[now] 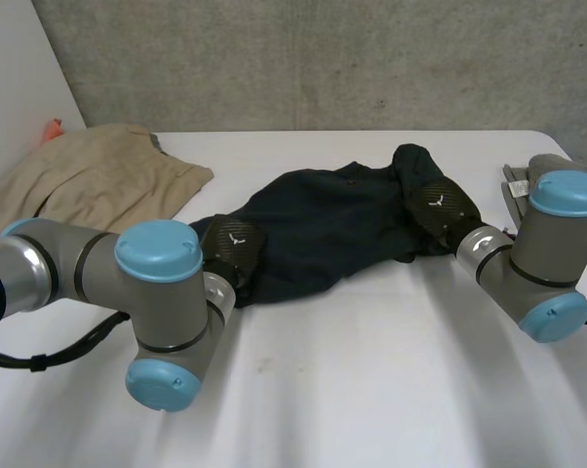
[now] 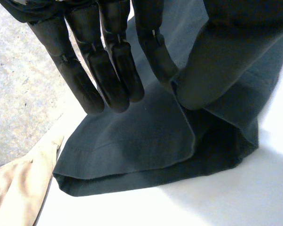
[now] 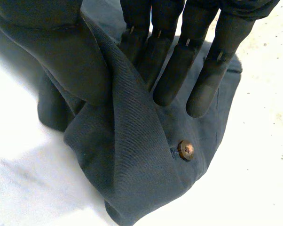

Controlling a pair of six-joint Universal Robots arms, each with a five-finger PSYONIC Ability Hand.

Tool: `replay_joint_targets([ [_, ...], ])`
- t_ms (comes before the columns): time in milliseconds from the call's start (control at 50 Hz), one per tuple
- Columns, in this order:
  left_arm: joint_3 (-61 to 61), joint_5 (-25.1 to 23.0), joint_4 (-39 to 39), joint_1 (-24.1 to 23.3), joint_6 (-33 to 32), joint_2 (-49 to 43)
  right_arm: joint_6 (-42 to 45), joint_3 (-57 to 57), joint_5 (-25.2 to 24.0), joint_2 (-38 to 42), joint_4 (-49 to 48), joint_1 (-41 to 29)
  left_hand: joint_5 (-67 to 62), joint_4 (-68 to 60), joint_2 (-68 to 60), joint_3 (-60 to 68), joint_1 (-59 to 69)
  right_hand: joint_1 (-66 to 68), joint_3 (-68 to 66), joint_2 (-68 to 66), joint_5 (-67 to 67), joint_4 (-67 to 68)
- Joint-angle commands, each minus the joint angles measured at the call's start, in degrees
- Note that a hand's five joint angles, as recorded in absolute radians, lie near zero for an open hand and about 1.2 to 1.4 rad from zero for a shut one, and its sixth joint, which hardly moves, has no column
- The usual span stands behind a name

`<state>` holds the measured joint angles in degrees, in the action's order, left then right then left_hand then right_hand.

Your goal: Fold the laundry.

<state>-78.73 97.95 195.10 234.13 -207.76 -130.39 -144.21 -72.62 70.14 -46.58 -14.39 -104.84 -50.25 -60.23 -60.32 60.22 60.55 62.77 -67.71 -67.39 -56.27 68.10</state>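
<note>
A dark navy garment (image 1: 323, 219) lies stretched across the middle of the white table (image 1: 352, 380). My left hand (image 1: 232, 244) is at its left end, by the hem. There the straight fingers (image 2: 108, 80) lie over the cloth (image 2: 146, 141), and a fold wraps over the thumb, pinching the cloth between them. My right hand (image 1: 440, 205) is at the right end. Its fingers (image 3: 174, 70) reach into a fold of the waistband (image 3: 127, 150) just above a brass button (image 3: 185, 149), with cloth drawn over the thumb.
A tan garment (image 1: 98, 175) lies bunched at the table's far left, its edge (image 2: 14, 188) close to the dark hem. A small orange thing (image 1: 53, 128) sits behind it. A grey object (image 1: 516, 185) stands at the right edge, behind my right arm.
</note>
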Motion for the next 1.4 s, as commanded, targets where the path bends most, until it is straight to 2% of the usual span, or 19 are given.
replay_joint_targets([
  [20,0.2,-2.7,-0.4,0.6,-2.4,-0.4,-2.9,0.4,-0.4,-0.3,0.0,0.2,8.1,8.1,8.2,-8.1,-8.4,17.2,-12.3,-12.6,-13.7,11.9],
  [140,0.2,-5.6,-0.8,0.7,-2.4,-0.2,-2.9,0.5,-0.4,-0.2,0.2,-0.1,13.7,13.7,13.8,-13.7,-14.0,17.2,-12.3,-12.6,-13.7,11.9],
  [300,3.3,-6.5,-6.8,0.4,0.3,-1.5,-3.4,0.4,0.2,-0.3,0.4,-0.5,17.6,17.6,17.6,-17.5,-17.9,17.2,-12.3,-12.6,-13.7,11.9],
  [360,5.7,-6.2,-9.6,0.0,1.0,-3.1,-4.1,0.4,0.7,-1.0,0.9,-0.5,7.0,7.0,7.1,-7.0,-7.3,17.2,-12.3,-12.6,-13.7,11.9],
  [380,6.3,-6.0,-10.4,-0.1,1.0,-3.4,-4.3,0.4,1.0,-1.3,1.0,-0.5,-1.8,-1.9,-1.8,1.9,1.5,17.2,-12.3,-12.6,-13.7,11.9],
  [400,7.4,-5.8,-12.0,-0.2,1.2,-3.6,-5.0,0.3,1.3,-2.2,1.6,-0.5,-19.6,-19.6,-19.5,19.6,19.3,17.2,-12.3,-12.6,-13.7,11.9],
  [460,8.7,-5.6,-15.0,-0.6,1.3,-3.4,-6.3,0.4,1.8,-3.9,2.5,-0.5,-19.7,-19.8,-19.7,19.8,19.4,17.2,-12.3,-12.6,-13.7,11.9],
  [600,9.1,-3.5,-23.4,-0.8,2.5,6.4,-9.9,1.2,2.0,-13.0,11.1,-0.2,-19.7,-19.8,-19.7,19.8,19.4,17.2,-12.3,-12.6,-13.7,11.9],
  [720,7.6,-2.7,-22.4,2.4,5.4,20.5,-14.4,4.6,1.5,-22.7,20.6,-0.2,-19.7,-19.8,-19.7,19.8,19.4,17.2,-12.3,-12.6,-13.7,11.9],
  [800,9.6,-3.7,-19.7,5.0,5.7,22.5,-19.0,7.1,1.2,-24.4,20.2,-1.9,-19.7,-19.8,-19.7,19.8,19.4,17.2,-12.3,-12.6,-13.7,11.9],
  [860,11.8,-3.9,-18.4,6.9,5.5,20.7,-21.5,8.8,1.7,-23.6,19.8,-4.0,-19.7,-19.8,-19.7,19.8,19.4,17.2,-12.3,-12.6,-13.7,11.9],
  [1000,23.8,-0.5,-18.5,12.7,2.9,6.7,-27.0,12.9,4.6,-14.0,19.9,-10.9,-19.7,-19.8,-19.7,19.8,19.4,17.2,-12.3,-12.6,-13.7,11.9],
  [1160,35.9,1.7,-19.1,15.8,2.8,-4.8,-36.7,20.2,11.5,-2.2,16.6,-18.2,-19.7,-19.8,-19.7,19.8,19.4,17.2,-12.3,-12.6,-13.7,11.9],
  [1240,39.9,2.7,-19.2,16.0,2.4,-9.1,-41.0,22.8,11.5,2.6,16.3,-21.5,-19.7,-19.8,-19.7,19.8,19.4,17.2,-12.3,-12.6,-13.7,11.9],
  [1280,40.6,3.6,-19.4,16.2,2.4,-9.4,-42.4,23.9,11.9,3.1,16.7,-22.2,-19.7,-19.8,-19.7,19.8,19.4,10.9,-5.9,-6.2,-7.3,5.5],
  [1300,40.6,5.0,-19.5,16.3,2.7,-9.1,-42.9,24.5,12.0,3.1,16.8,-22.3,-10.9,-11.0,-10.9,11.0,10.6,5.5,-0.5,-0.9,-2.0,0.2],
  [1320,40.4,5.9,-19.6,16.4,3.0,-8.6,-43.3,25.5,12.4,2.7,17.0,-22.3,3.5,3.4,3.5,-3.4,-3.8,-13.1,18.0,17.7,16.6,-18.4],
  [1380,38.0,7.9,-19.6,16.7,4.5,-4.8,-42.2,26.5,12.3,-0.2,17.6,-21.4,41.3,41.3,41.4,-41.3,-41.6,-52.8,57.7,57.4,56.3,-58.1],
  [1400,37.2,8.2,-19.5,16.7,5.1,-3.7,-41.5,26.5,12.1,-1.5,17.8,-21.1,45.1,45.1,45.2,-45.1,-45.4,-52.8,57.7,57.4,56.3,-58.1],
])
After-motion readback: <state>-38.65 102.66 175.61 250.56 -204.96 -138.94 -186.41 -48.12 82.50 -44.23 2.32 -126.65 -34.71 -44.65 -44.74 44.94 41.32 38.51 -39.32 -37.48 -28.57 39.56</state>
